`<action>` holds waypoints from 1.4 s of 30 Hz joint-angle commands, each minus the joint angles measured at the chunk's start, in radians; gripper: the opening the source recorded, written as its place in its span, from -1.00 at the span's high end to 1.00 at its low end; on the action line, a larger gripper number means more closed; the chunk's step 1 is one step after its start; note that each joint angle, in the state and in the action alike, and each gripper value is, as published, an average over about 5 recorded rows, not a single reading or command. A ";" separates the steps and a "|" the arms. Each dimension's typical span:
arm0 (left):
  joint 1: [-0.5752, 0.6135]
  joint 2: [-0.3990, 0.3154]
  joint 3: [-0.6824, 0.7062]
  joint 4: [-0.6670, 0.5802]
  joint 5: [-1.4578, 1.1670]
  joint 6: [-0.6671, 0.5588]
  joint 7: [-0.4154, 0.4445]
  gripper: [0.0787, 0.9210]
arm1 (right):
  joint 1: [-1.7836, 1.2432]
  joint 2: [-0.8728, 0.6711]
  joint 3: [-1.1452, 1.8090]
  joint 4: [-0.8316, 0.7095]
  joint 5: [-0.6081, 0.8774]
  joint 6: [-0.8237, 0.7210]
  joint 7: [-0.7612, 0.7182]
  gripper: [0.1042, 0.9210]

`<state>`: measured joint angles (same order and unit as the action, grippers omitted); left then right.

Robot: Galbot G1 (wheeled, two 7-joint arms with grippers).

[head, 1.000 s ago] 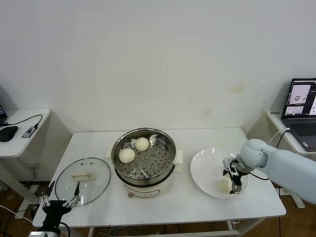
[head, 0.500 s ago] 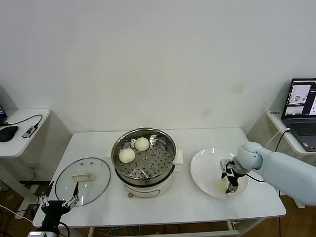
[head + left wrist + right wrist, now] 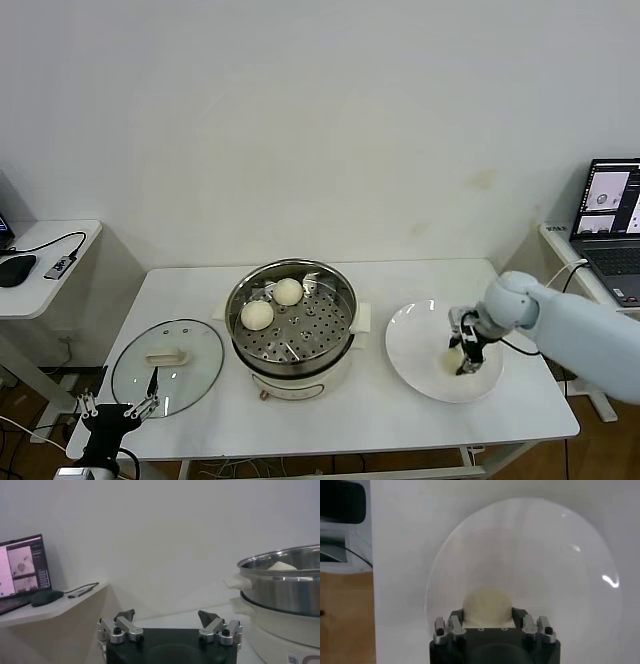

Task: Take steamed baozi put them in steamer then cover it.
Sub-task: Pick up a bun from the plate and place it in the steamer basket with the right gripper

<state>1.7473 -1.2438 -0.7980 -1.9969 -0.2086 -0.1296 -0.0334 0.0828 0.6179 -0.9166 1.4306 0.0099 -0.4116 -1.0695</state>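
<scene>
White tabletop (image 3: pixel 400 405) before a bare wall. Right of the steamer (image 3: pixel 291 325), already holding 2 buns (image 3: pixel 257 314), the right gripper (image 3: pixel 463 357) has its fingers closed on a bun (image 3: pixel 487 606) over the plate (image 3: pixel 412 350), ready to carry across. The left gripper (image 3: pixel 170 630), fingers wide and empty, waits near the lid (image 3: pixel 167 366).

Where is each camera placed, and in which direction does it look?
Head view: up on the head, looking down at the table, steamer, cover; both arms show.
Left wrist view: low beside the steamer; open left gripper shows.
Right wrist view: above the white plate; right gripper clasps a baozi.
Shared: steamer; plate and baozi.
</scene>
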 commanded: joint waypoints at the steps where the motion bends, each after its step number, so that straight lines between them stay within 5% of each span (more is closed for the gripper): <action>1: 0.000 0.004 0.002 -0.002 0.000 0.002 0.000 -0.77 | 0.272 0.043 -0.039 -0.006 0.134 -0.005 -0.016 -0.22; 21: 0.011 0.008 -0.009 -0.033 -0.001 0.014 -0.005 -0.77 | 0.546 0.537 -0.239 -0.043 0.283 0.088 0.049 -0.23; 42: 0.010 -0.010 -0.034 -0.045 -0.002 0.018 -0.007 -0.77 | 0.383 0.756 -0.319 -0.152 0.000 0.532 0.010 -0.26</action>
<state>1.7567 -1.2522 -0.8304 -2.0421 -0.2113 -0.1116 -0.0407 0.5114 1.2802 -1.2078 1.3160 0.1410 -0.0691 -1.0539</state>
